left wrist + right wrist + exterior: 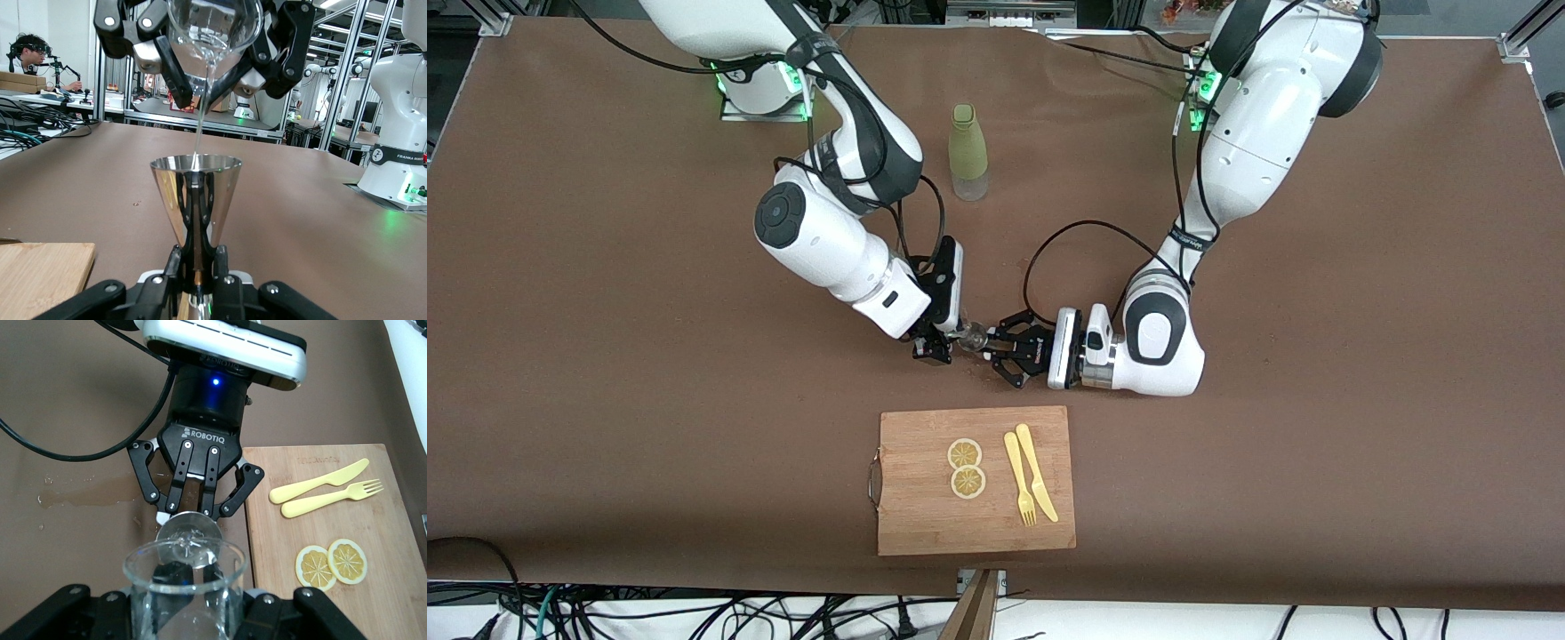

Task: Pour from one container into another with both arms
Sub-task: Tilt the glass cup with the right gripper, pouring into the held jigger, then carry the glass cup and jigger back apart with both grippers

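Observation:
My left gripper (pixel 991 348) is shut on the stem of a shiny metal cone cup (pixel 195 193) and holds it upright well above the brown table. My right gripper (pixel 940 343) is shut on a clear glass (pixel 183 587), tipped over the cone cup. In the left wrist view a thin stream of water (pixel 200 127) falls from the glass (pixel 213 23) into the cup, with the left gripper (pixel 198 257) low in that view. The right wrist view looks over the glass rim onto the cone cup (pixel 190 532) and the left gripper (pixel 193 513) that holds it.
A wooden cutting board (pixel 925 524) lies nearer the front camera, with two lemon slices (pixel 965 467) and a yellow fork and knife (pixel 1027 476) on it. A green bottle (pixel 967 151) stands farther back between the arm bases. A wet spill (pixel 87 495) marks the table beside the grippers.

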